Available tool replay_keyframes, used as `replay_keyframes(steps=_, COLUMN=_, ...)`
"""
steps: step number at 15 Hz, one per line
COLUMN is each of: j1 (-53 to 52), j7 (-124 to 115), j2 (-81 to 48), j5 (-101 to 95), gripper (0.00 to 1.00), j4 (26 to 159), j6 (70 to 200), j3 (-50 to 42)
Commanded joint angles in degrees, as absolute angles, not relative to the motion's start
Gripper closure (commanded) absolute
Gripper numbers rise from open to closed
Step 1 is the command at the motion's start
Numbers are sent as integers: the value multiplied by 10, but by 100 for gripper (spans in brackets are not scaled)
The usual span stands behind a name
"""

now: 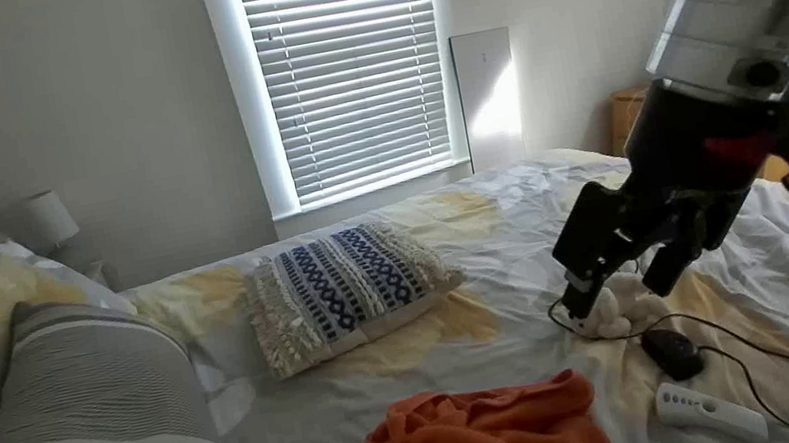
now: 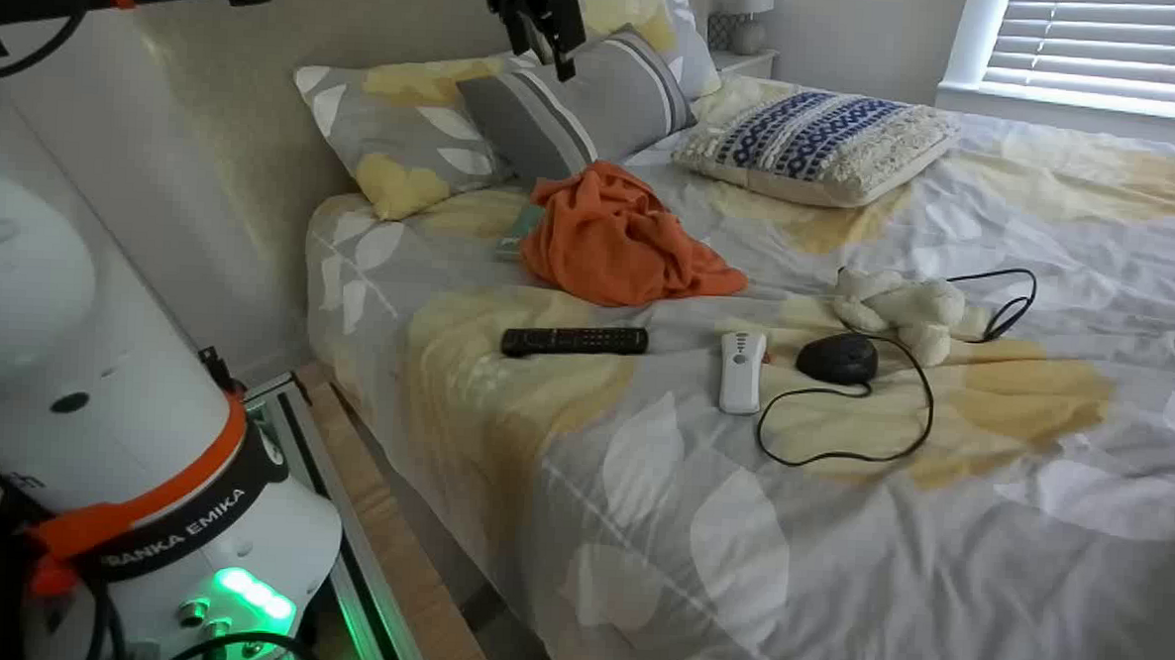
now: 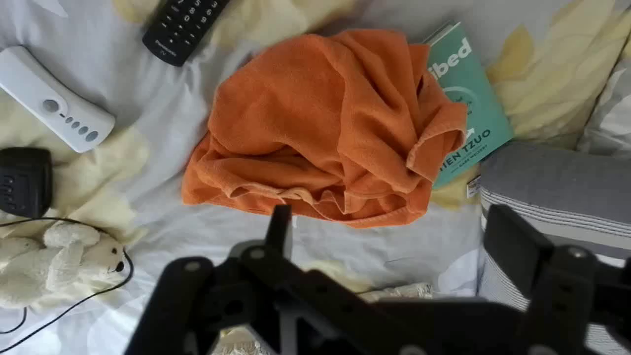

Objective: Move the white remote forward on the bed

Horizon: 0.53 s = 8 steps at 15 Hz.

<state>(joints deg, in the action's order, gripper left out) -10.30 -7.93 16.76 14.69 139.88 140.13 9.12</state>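
Your pincer (image 3: 398,234) is released, its jaws standing wide apart along the bottom of the wrist view; the white remote (image 3: 55,100) lies at the upper left of that frame, outside the gap between the jaws and well apart from both; an orange cloth (image 3: 305,113) fills the middle, partly covering a green book (image 3: 475,108) at the upper right. In an exterior view you see the pincer near the top, slightly left of centre, raised over the bed (image 2: 865,570); the white remote rests flat on it, lower and a little right of the middle of the frame; a black remote (image 2: 575,341) lies to its left, a black corded gadget (image 2: 837,359) near it on the right, and a white plush toy (image 2: 896,302) farther right and higher. In an exterior view with the patterned cushion (image 1: 349,286) near the middle, you have the pincer right of centre, held in the air; the white remote lies at the lower right, below the pincer and apart from it.
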Motion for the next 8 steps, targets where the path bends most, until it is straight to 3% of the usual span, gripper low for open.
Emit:
replay_keyframes(steps=1, j1=-104, j7=-80, j2=168, j5=146, gripper=0, j4=1398, j6=1400, j3=91)
replay_keyframes(steps=8, j1=-73, j7=-87, j2=172, j5=55, gripper=0, j4=1445, j6=1374, j3=94)
